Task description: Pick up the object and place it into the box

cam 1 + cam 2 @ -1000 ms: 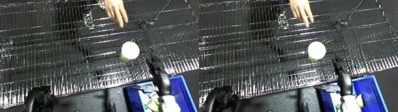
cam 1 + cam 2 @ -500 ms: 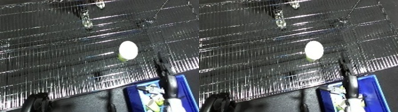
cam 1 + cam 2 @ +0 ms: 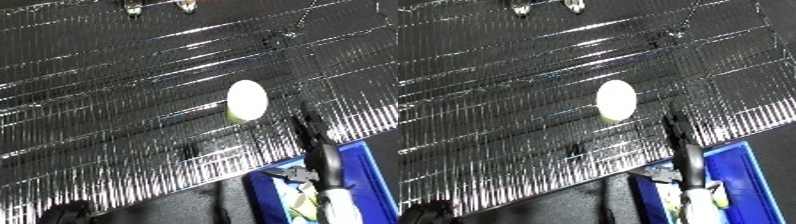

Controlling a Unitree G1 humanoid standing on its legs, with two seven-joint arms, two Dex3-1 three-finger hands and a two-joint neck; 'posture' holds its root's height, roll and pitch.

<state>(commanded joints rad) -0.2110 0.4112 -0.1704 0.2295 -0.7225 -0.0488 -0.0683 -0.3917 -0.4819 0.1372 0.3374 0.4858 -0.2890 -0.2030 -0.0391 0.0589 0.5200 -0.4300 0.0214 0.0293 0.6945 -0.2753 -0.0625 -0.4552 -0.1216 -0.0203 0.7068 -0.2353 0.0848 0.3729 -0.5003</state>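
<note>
Both head eyes look down, overlapping.

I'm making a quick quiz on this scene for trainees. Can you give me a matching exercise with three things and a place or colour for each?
Things:
1. pale egg-shaped object
2. bin
3. right hand

Descriptions:
A. blue, at the lower right corner
B. black, reaching up from the lower right, just right of and below the object
C. whitish with a greenish underside, lying on the shiny ribbed surface

Pairs: 1-C, 2-A, 3-B
</note>
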